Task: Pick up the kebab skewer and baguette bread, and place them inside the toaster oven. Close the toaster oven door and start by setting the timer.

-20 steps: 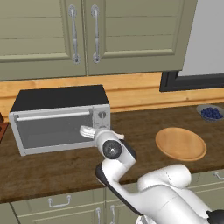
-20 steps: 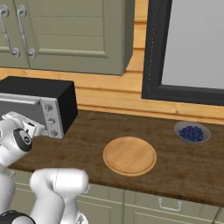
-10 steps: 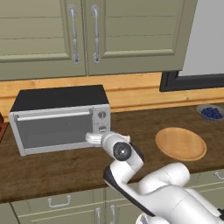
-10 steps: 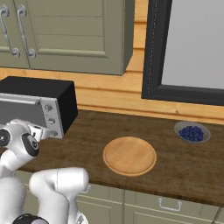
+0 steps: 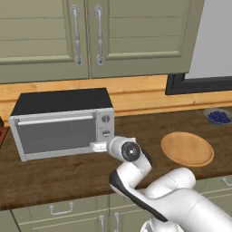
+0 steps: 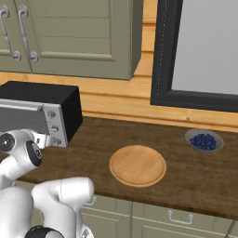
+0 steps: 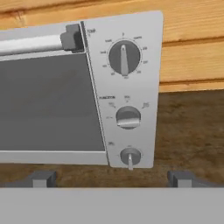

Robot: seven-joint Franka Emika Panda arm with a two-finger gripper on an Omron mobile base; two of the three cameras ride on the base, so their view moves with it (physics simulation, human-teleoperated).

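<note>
1. One toaster oven [image 5: 63,120] stands at the left end of the wooden bench [image 5: 54,174], its back near the wall.
2. Its one door [image 5: 56,136] is shut, the single bar handle [image 7: 30,43] running along the top edge of the glass.
3. Three round knobs sit in a column on the oven's right panel: the top knob [image 7: 124,57], the middle knob [image 7: 128,117] and the bottom knob [image 7: 130,156].
4. The gripper [image 7: 111,178] hangs just in front of the lower right corner of the oven, facing the knob panel. Its two fingertips [image 7: 41,178] stand wide apart with nothing between them.
5. One round wooden plate [image 6: 137,165] lies near the front edge of the bench, right of the oven and well apart from it.
6. One small bowl of blueberries [image 6: 203,140] sits toward the right end of the bench, beyond the plate.
7. Two cabinet doors [image 5: 86,36] hang above the oven, each with one upright handle.
</note>
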